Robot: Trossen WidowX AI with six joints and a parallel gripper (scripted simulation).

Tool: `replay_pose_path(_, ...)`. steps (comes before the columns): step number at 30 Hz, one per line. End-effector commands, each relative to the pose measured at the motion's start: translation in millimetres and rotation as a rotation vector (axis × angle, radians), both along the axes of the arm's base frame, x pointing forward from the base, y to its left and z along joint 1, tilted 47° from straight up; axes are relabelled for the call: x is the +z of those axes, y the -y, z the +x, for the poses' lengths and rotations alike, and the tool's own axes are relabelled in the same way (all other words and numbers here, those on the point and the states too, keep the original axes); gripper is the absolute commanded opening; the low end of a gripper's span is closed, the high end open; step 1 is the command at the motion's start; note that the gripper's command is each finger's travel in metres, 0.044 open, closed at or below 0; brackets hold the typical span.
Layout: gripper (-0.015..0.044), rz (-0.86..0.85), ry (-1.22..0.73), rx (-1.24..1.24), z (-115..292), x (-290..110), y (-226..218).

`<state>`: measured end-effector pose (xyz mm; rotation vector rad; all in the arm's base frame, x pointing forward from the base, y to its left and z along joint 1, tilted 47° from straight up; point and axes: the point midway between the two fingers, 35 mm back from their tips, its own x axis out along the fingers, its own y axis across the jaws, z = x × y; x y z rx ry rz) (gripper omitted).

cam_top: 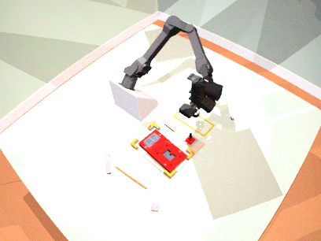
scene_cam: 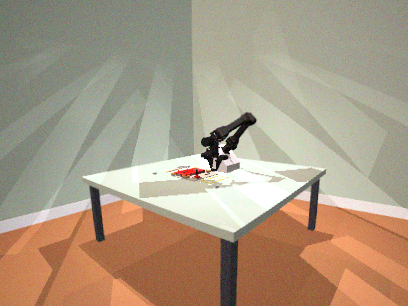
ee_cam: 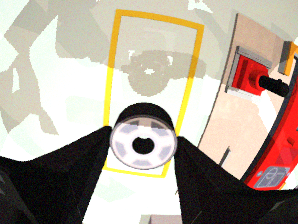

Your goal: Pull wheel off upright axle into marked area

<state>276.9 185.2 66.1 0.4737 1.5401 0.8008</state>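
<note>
The gripper [ee_cam: 143, 163] was clamped on the wheel [ee_cam: 143, 144], held above the yellow-outlined marked area [ee_cam: 115, 63]. Below lay the pale table [scene_cam: 260, 210]; beside it, the black axle [cam_top: 190, 139]. Grey-green walls [scene_cam: 100, 75] and orange floor [scene_cam: 165, 260] surrounded them.

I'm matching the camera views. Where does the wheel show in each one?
Top: wheel in the gripper, over the yellow-outlined area's far-left corner.
Exterior: too small to make out under the gripper.
Wrist: centre, wheel between the fingers.
Shared landmark: red board.
</note>
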Motion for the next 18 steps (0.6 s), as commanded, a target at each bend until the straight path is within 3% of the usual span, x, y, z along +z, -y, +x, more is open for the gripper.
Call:
replay_pose_path(1,0.0000,-0.002,-0.018,0.002,-6,-15,-13)
replay_pose_path(12,0.0000,0.004,-0.020,0.002,-16,-41,-42)
replay_pose_path(18,0.0158,0.011,-0.016,0.010,-15,-37,-41)
